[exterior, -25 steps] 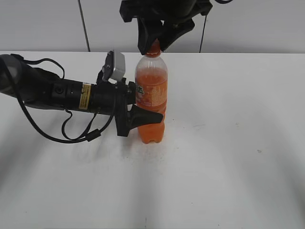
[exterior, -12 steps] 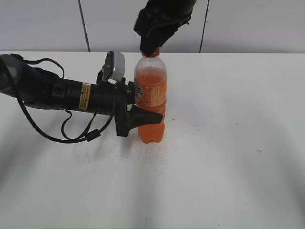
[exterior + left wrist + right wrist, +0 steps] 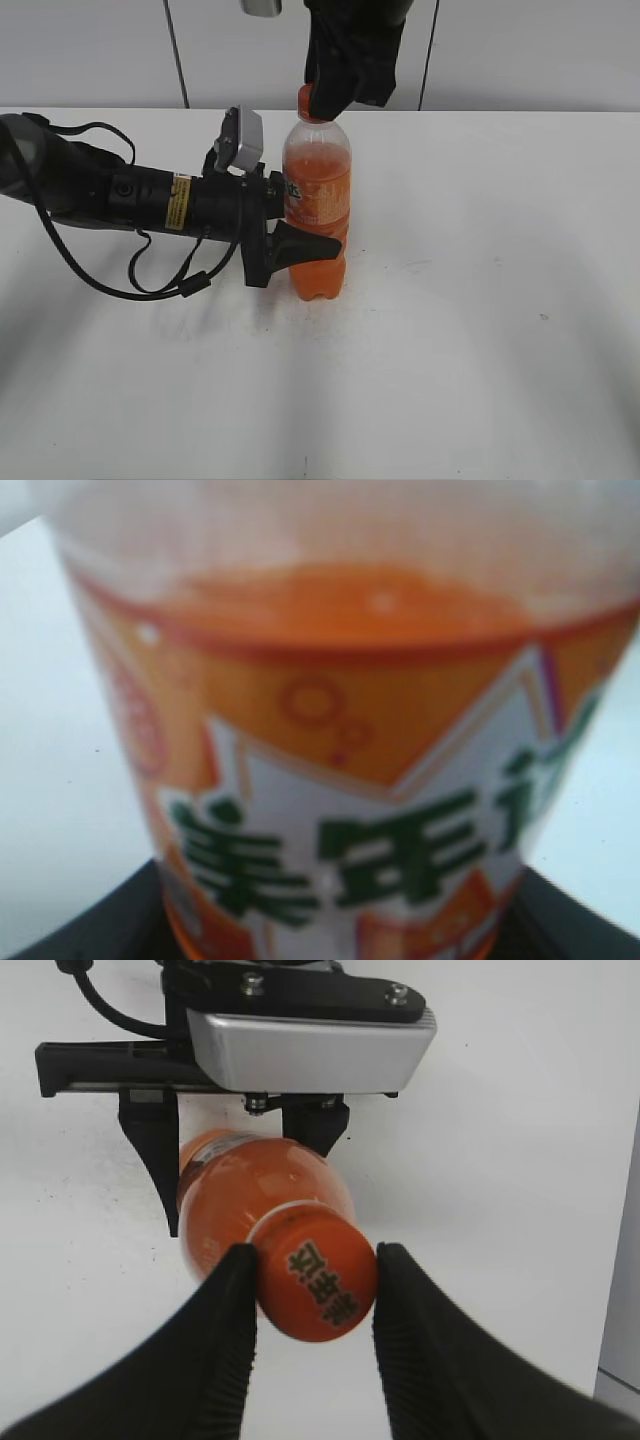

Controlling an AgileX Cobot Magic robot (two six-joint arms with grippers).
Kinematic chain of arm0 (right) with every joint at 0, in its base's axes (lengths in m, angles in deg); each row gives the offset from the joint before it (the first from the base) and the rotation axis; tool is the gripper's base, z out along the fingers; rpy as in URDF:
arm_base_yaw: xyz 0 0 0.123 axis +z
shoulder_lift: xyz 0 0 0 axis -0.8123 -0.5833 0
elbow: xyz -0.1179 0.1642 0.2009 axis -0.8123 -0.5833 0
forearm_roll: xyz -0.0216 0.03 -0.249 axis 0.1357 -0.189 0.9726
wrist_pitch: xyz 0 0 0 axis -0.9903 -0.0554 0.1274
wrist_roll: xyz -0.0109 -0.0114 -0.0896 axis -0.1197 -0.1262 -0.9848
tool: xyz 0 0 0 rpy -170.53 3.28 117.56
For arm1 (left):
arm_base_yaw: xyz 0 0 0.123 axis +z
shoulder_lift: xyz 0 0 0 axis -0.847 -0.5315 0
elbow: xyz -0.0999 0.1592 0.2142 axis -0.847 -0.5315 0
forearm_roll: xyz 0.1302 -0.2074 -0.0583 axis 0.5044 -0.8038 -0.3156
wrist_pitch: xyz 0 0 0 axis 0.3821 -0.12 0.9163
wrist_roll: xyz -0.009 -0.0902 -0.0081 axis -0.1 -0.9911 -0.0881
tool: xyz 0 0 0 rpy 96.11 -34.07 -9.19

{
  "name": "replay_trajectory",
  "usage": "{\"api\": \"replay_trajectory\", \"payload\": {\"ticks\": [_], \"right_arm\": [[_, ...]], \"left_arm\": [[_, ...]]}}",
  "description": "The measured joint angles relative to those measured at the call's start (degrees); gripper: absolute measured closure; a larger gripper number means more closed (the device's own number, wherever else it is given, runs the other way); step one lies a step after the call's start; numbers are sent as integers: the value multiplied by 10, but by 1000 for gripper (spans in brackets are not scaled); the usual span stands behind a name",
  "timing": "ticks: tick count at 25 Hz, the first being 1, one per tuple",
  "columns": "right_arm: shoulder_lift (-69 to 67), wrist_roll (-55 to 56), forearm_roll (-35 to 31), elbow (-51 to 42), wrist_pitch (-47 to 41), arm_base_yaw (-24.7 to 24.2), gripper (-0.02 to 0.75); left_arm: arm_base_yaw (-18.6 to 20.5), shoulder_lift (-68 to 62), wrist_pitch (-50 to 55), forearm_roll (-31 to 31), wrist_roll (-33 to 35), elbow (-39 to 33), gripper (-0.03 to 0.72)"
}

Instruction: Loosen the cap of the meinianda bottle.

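Cap clamped, bottle braced: the loosening twist is in hand.

The left gripper (image 3: pixel 300 245) has its fingers closed around the lower body of the meinianda bottle (image 3: pixel 318 205), upright on the counter (image 3: pixel 480 330). Above, the right gripper (image 3: pixel 312 1290) pinches the cap (image 3: pixel 318 1282) between both fingers; next, I judge, a wrist turn without slipping.

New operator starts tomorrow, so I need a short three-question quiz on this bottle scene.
1. True or false: the bottle lies on its side.
2. Which end effector grips the cap? A left B right
3. Fill in: the left end effector holds the bottle at its ____.

Key: 1 false, it stands upright. 2 B, the right end effector. 3 lower body.
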Motion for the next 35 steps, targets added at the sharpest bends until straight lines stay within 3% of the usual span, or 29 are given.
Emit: {"api": "replay_trajectory", "payload": {"ticks": [3,8,10,17,26,35], "right_arm": [[2,21,1,0,0,0,449],[15,137,-2,0,0,0,203],[23,224,-7,0,0,0,184],[28,680,8,-1,0,0,231],[3,733,-1,-1,0,0,255],[-1,719,-2,-1,0,0,407]], "left_arm": [[0,0,0,0,0,0,280],[0,0,0,0,-1,1,280],[0,0,0,0,-1,1,280],[0,0,0,0,-1,1,280],[0,0,0,0,-1,1,281],[0,0,0,0,-1,1,281]]}}
